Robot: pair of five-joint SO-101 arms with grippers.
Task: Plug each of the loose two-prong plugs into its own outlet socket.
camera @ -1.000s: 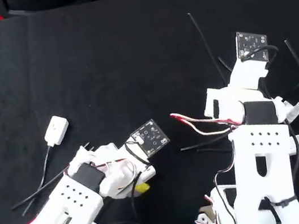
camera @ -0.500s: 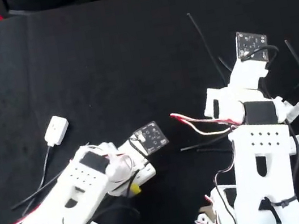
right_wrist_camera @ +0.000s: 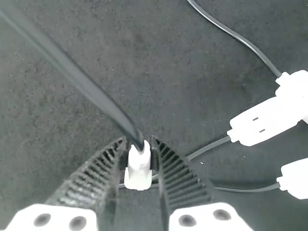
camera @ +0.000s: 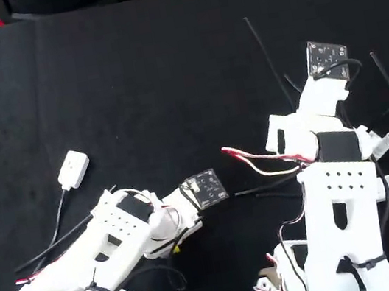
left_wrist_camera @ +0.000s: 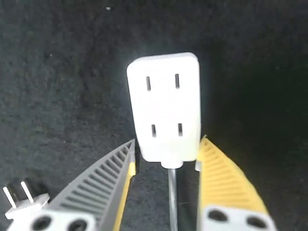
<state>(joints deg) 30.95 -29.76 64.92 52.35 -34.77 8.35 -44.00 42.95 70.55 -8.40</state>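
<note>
**Left arm re-posed, right arm static.** In the high view my left arm (camera: 113,237), at the lower left of the frame, had rolled and carried its wrist slightly toward the lower right. My right arm (camera: 340,188), at the right of the frame, had not moved.

My left gripper (left_wrist_camera: 166,144) bracketed the cord end of a white outlet block (left_wrist_camera: 163,96) with a finger at each side, still closing and not yet a grasp. Both pairs of slots faced the wrist camera and stood unoccupied. A loose plug (left_wrist_camera: 23,197) lay on the table (camera: 130,74) beside the grey finger, its prongs bare.

My right gripper (right_wrist_camera: 138,140) was clamped on a small white plug (right_wrist_camera: 138,168), apart from a free socket (right_wrist_camera: 267,119). Another white outlet (camera: 73,169) lay at the left of the high view, apart from both arms.

The shift read as squaring up to the block for insertion. No plug appeared seated yet.
</note>
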